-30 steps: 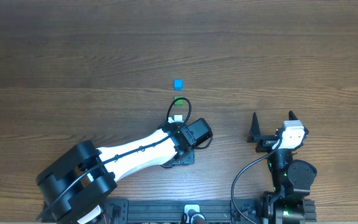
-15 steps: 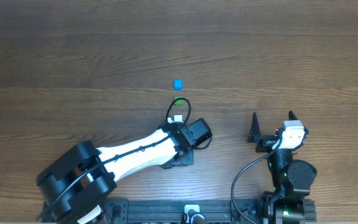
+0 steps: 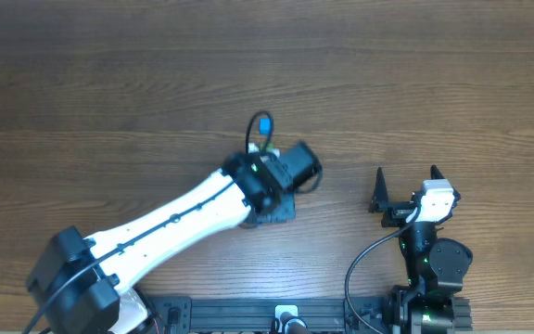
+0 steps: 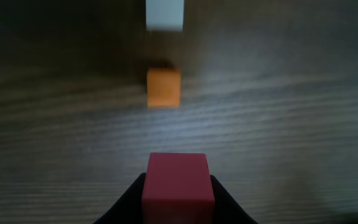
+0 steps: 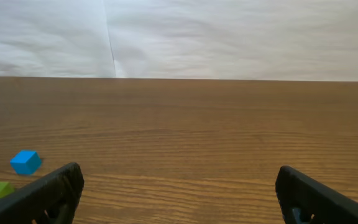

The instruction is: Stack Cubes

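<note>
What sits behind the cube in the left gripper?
On the table, a nearer cube and a farther cube, apart. The held cube in the left gripper hides what lies beneath.

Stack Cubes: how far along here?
Done: one cube is picked up, clamped in the left gripper. In hand: it is held just short of the orange cube, which sits bare on the table. Left: set it on top, release. The right gripper sits open.

A dark brown wood-grain table spread across the top view, its grain running left to right. In the right wrist view, a white backdrop spanned the upper third of the frame, with 1 vertical seam at upper left.
</note>
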Robot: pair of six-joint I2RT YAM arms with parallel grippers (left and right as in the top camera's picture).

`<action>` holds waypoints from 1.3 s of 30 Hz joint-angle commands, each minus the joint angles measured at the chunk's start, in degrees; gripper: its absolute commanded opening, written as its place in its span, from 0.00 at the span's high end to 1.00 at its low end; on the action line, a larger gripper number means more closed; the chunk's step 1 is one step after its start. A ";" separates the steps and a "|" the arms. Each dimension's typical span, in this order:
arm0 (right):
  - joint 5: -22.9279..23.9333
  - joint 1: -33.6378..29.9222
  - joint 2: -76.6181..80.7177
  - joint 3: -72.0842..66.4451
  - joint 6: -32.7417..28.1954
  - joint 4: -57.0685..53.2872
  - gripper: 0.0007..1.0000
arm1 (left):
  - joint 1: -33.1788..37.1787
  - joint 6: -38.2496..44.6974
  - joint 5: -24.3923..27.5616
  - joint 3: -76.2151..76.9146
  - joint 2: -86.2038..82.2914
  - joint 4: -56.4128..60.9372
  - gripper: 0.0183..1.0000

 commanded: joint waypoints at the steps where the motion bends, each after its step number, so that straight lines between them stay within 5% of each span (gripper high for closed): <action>1: 0.33 0.33 -0.42 -0.24 0.20 -0.33 0.01 | 4.07 3.56 -0.96 5.92 1.68 -3.56 0.88; 11: 0.33 0.33 -0.42 -0.24 0.20 -0.33 0.01 | 9.27 10.05 1.36 15.10 10.32 -5.14 0.88; 39: 0.33 0.33 -0.42 -0.24 0.20 -0.33 0.01 | 10.34 9.90 1.14 15.08 18.99 -3.32 0.87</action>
